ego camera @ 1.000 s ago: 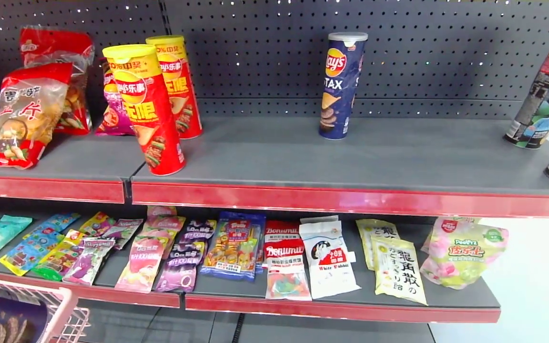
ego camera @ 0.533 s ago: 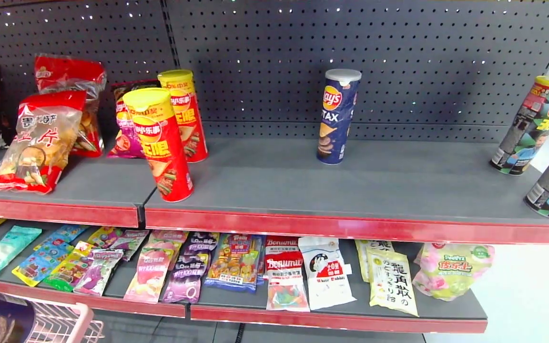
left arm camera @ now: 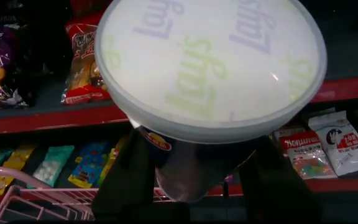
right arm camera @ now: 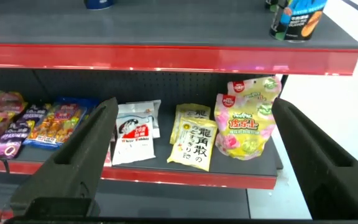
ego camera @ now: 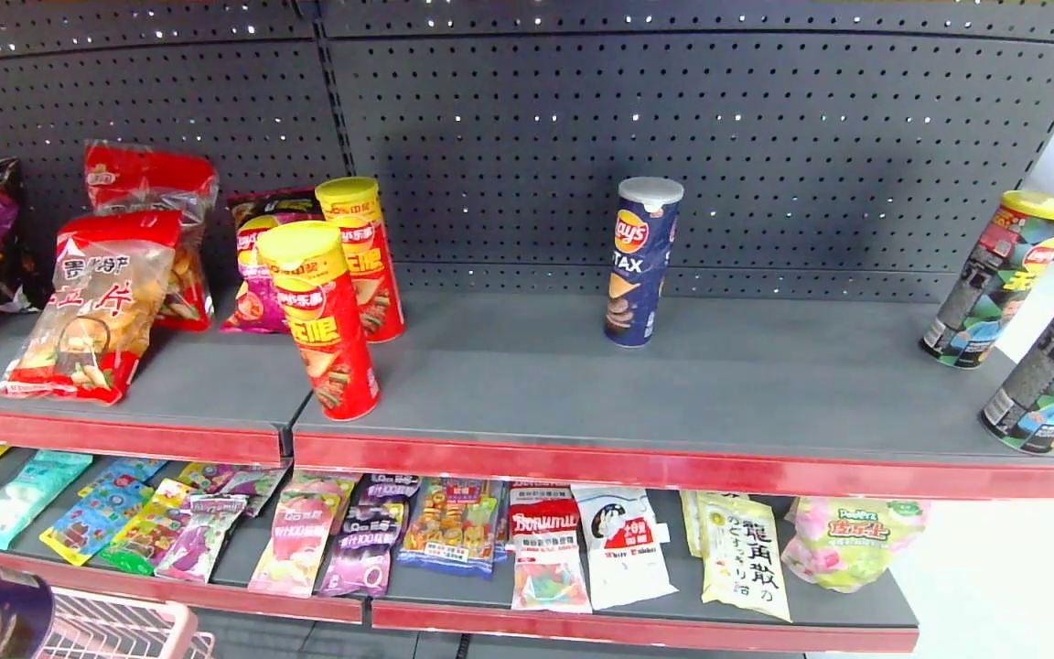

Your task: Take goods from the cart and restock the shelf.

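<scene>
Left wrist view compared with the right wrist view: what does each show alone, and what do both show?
Only left wrist: a lidded chip can between the left fingers, the pink cart, a red snack bag. Only right wrist: the right fingers, open, and a green-pink pouch. Both: the white candy bag, the red-edged shelf.

This was a shop, a snack aisle by the look of it. A grey metal shelf (ego camera: 692, 384) with a red front strip ran along a dark pegboard back panel (ego camera: 673, 119). Upright chip cans (ego camera: 326, 320) and snack bags (ego camera: 92, 311) stood on it, facing outward. A lower shelf (ego camera: 637, 630) of the same make carried flat candy packets (ego camera: 545, 549) laid side by side. A pink wire cart (ego camera: 115, 631) showed at the near corner.
</scene>
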